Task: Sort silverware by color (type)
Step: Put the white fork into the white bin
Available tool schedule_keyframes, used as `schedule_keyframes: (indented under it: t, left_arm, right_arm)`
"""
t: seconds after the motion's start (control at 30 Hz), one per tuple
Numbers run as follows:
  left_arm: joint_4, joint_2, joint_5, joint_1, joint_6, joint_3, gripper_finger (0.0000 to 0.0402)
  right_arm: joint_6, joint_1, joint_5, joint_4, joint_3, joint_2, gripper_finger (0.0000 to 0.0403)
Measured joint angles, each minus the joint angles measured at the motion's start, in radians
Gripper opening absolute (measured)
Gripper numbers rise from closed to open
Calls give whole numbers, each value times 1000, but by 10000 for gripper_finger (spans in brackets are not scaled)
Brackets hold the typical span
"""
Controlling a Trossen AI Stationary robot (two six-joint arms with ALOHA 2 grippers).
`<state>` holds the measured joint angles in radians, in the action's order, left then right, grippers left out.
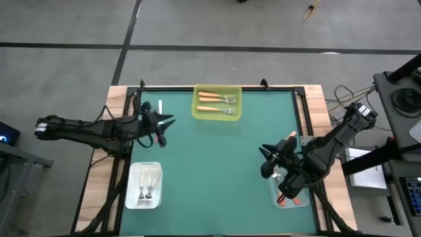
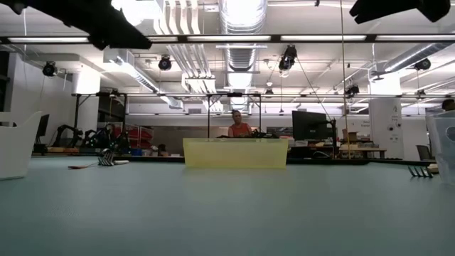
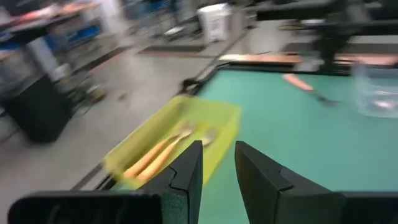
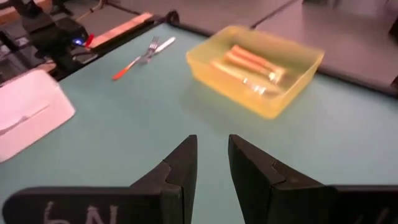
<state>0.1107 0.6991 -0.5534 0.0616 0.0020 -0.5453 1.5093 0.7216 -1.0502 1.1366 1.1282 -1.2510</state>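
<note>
Hovering over the green mat (image 1: pixel 217 171), the left gripper (image 3: pixel 217 146) had its fingers a little apart with nothing between them, pointed toward the yellow bin (image 3: pixel 214 121). That bin held three light-orange forks (image 1: pixel 217 104). The right gripper (image 4: pixel 211 140), also slightly parted and empty, hung above the mat near the clear bin (image 1: pixel 299 197), which had red-orange forks in it (count unclear, the arm covered most of it). The white bin (image 1: pixel 133 191) near the left arm held white-handled forks (image 1: pixel 148 184). Loose pieces left to sort were a white fork (image 4: pixel 160 45) and a red fork (image 4: pixel 127 65), lying close together on the mat just beside the left gripper, and a light-orange fork (image 3: pixel 297 81) on the mat near the clear bin. The main risk was that the two loose forks by the left arm sat so near each other that closing on one could nudge or drag the other. The thin handles lay flat, so fingers coming down too high would slip off. A red fork could also be mistaken for light orange and dropped in the yellow bin.
</note>
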Motion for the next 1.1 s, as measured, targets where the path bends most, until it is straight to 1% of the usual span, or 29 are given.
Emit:
schedule_keyframes:
  t: [0.07, 0.17, 0.37, 0.5, 0.67, 0.73, 0.9, 1.03, 1.1]
  left_arm:
    - [23, 0, -62, 0, -51, 0, 77]
    - [27, 0, -89, -2, -113, 0, 77]
    - [-12, 0, -82, -47, -194, 0, 77]
    - [-13, 16, -30, -84, -223, -30, 77]
    - [4, 96, -21, -102, -228, -100, 77]
    - [57, 141, -20, -110, -227, -149, 77]
    - [295, 269, -17, -162, -228, -277, 77]
    - [459, 370, -11, -227, -250, -353, 77]
    - [507, 416, 19, -274, -251, -375, 77]
  right_arm:
    - [-35, -10, -26, -1, -7, 0, 82]
    - [-71, -26, -51, -1, -21, 0, 82]
    - [-98, -85, -62, -1, -59, 0, 82]
    - [-104, -119, -77, -4, -85, 0, 82]
    - [-136, -142, -79, -20, -108, 0, 82]
    - [-143, -145, -79, -20, -110, 0, 82]
    - [-217, -147, -80, -20, -97, 0, 82]
    - [-275, -147, -80, -20, -80, 0, 82]
    - [-306, -148, -80, -19, -73, 0, 82]
